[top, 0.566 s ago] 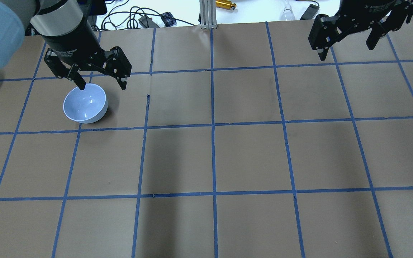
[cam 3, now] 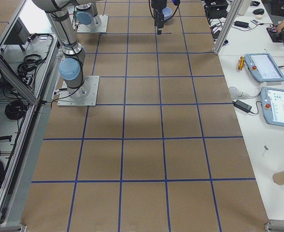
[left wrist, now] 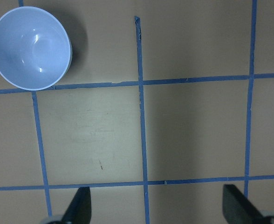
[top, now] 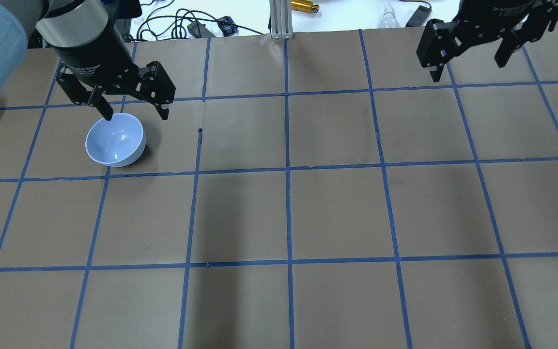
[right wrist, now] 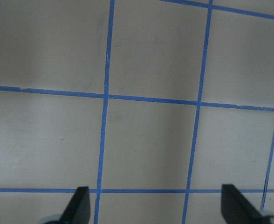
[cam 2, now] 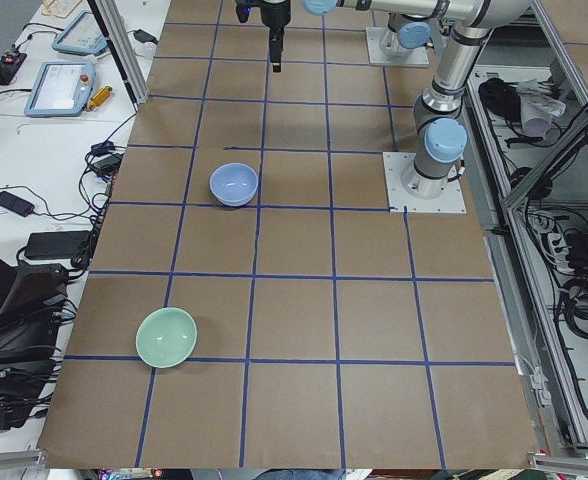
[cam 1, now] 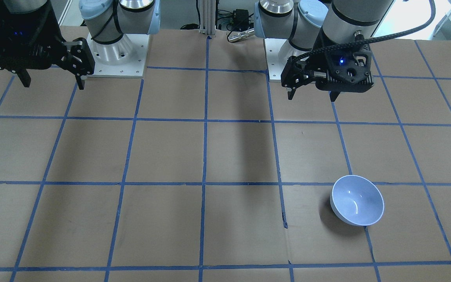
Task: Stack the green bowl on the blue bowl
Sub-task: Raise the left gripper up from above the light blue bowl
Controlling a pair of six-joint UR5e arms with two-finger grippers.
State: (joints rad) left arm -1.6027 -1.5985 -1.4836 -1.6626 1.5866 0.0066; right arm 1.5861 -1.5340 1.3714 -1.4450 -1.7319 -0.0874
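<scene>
Green bowl (cam 2: 166,337), round, deep and glossy, of a pale mint colour, stands upright close to the corner where the table's left end meets the operators' edge. It is well apart from both grippers and nothing touches it.

Further from the left end, also on the operators' half, stands the blue bowl (top: 115,140), a round, deep, glossy bowl of pale blue-lavender with a whitish outside. It is upright, and the two bowls stand well apart.

The left gripper (top: 136,116) hangs above the table near the blue bowl. Its jaws are spread wide and it grasps nothing. In its wrist view the blue bowl sits in the upper left corner, away from the fingers (left wrist: 81,207) and not between them. The green bowl lies beyond the blue bowl from this gripper, toward the left end.

The right gripper (top: 468,70) hangs over the right part of the table, far from both bowls, released as well, with only bare table between its fingers.

The table (top: 337,213) is covered with brown paper, and blue tape lines (top: 287,169) divide it into squares. Past the operators' edge there is a white bench with black cables (top: 172,24), an aluminium post (top: 280,19) and grey-blue teach pendants (cam 2: 59,88). Behind the robot's edge, metal frames with cable bundles (cam 2: 574,290) are visible.
</scene>
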